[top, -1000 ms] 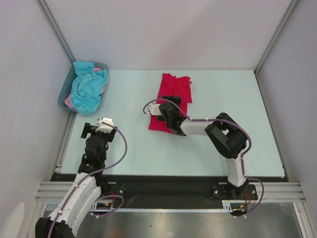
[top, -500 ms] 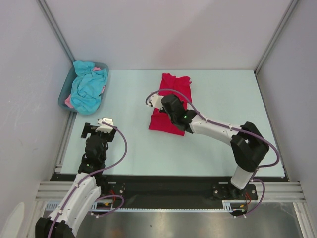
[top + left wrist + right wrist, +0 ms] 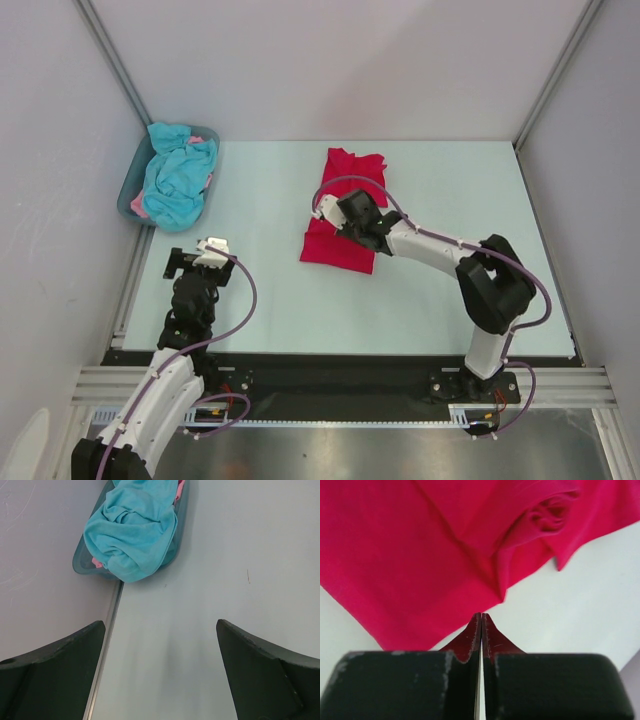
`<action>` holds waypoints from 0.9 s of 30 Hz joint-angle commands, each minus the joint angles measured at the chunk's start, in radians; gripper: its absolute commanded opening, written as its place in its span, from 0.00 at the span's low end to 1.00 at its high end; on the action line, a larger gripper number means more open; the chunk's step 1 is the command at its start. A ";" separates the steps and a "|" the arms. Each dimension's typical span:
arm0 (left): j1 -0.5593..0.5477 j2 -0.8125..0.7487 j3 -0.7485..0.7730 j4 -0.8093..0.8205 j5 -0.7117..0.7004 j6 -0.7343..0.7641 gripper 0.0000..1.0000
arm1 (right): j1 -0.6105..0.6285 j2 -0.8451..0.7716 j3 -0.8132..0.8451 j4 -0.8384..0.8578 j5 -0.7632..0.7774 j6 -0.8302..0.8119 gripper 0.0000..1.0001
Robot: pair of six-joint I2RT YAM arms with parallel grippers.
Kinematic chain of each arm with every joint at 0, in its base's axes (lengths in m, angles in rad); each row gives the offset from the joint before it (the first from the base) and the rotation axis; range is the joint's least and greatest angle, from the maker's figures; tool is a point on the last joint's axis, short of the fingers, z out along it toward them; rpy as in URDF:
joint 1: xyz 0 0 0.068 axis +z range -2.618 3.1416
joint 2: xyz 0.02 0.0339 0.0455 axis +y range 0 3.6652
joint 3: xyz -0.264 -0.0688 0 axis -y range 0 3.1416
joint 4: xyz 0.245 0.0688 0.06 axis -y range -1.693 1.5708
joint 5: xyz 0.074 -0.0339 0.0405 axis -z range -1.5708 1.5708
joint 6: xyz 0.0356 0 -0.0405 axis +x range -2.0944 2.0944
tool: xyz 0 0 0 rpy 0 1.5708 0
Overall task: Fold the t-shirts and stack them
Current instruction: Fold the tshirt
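Note:
A crimson red t-shirt point(image 3: 352, 172) lies partly folded on the table's middle, its sleeve bunched at the far end point(image 3: 552, 512). My right gripper point(image 3: 338, 220) hovers over the shirt's middle, shut. In the right wrist view its tips point(image 3: 482, 615) meet over bare table just off the red t-shirt point(image 3: 420, 555) edge, with no cloth between them. A turquoise t-shirt point(image 3: 178, 185) is heaped in the tub, pink cloth point(image 3: 178, 490) showing under it. My left gripper point(image 3: 197, 256) stands open and empty near the table's left edge, short of the turquoise t-shirt point(image 3: 132, 535).
The grey-blue tub point(image 3: 128, 195) sits at the back left corner against the wall, its rim point(image 3: 80, 562) ahead of my left fingers. A metal rail point(image 3: 107, 635) runs along the table's left edge. White walls close in three sides.
My right gripper has shut from open, and the arm has stretched out, carrying it a little right and toward the front over the red t-shirt. The left arm has not moved.

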 commanded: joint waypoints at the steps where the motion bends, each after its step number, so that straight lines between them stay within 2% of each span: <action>1: 0.010 -0.012 0.001 0.022 -0.003 0.008 1.00 | -0.003 0.047 0.005 -0.010 -0.075 0.024 0.00; 27: 0.010 -0.002 -0.004 0.028 -0.003 0.011 1.00 | -0.040 0.201 0.044 0.180 -0.013 -0.084 0.00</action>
